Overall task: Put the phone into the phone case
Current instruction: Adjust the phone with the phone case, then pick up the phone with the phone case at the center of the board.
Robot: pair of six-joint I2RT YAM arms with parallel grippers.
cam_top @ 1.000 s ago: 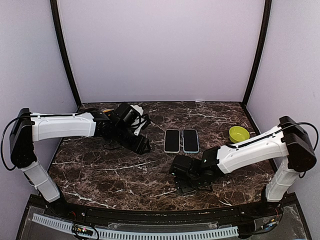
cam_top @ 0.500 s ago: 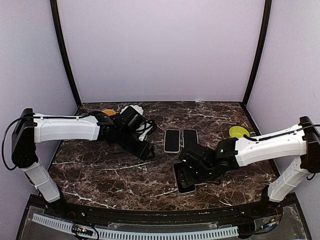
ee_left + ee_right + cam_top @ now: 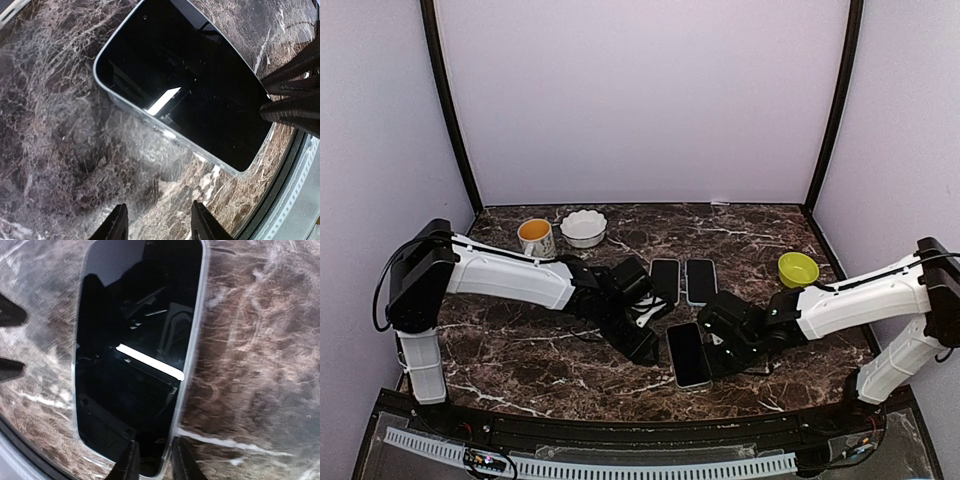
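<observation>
1. phone [image 3: 688,355] lies flat, screen up, on the tabletop [image 3: 520,350] between my 2 hands, probably so both can line it up.
2. left hand [image 3: 157,227] is partly open and empty, near the phone's long edge, not touching.
3. right hand [image 3: 152,462]: fingers set narrow astride the phone's corner, cannot tell if gripping.
4. count: 1 phone. behind it are 1 pale-rimmed slab [image 3: 665,281] and 1 bluish-rimmed slab [image 3: 700,282]. i judge 1 of them is the case.
5. also 1 mug [image 3: 536,237], 1 white bowl [image 3: 584,228], 1 green bowl [image 3: 798,268].

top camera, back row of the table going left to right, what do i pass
mug with orange inside → white scalloped bowl → white-edged phone → blue-edged phone → green bowl
</observation>
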